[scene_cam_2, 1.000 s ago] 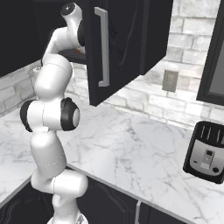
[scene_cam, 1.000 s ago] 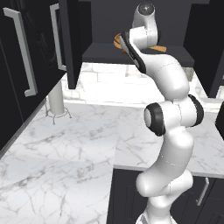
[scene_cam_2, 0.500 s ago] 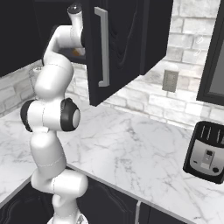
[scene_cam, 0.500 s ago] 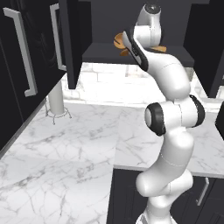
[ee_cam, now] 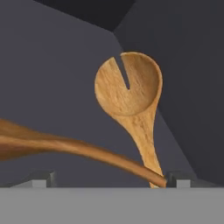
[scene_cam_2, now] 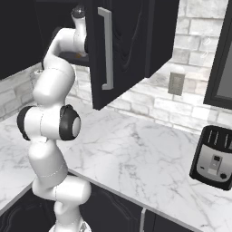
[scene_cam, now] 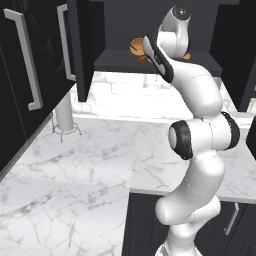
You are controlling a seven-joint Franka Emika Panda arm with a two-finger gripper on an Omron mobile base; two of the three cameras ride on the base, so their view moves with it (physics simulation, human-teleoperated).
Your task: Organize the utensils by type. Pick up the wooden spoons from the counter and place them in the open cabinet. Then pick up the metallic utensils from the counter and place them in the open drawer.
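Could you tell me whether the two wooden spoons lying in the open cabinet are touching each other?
Cannot tell. In the hand view the slimmer spoon's handle crosses in front of the slotted spoon's handle, but the overlap hides any contact or gap.

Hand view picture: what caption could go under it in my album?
Open gripper looks into the dark cabinet at two wooden spoons lying inside.

No readable text, label, brand, number or sign appears in any of the views. The toaster (scene_cam_2: 215, 158) on the worktop (scene_cam_2: 149, 167) carries a small pale panel on its front, but its marks are too small and blurred to read. The wall outlet plate (scene_cam_2: 176, 84) is blank.
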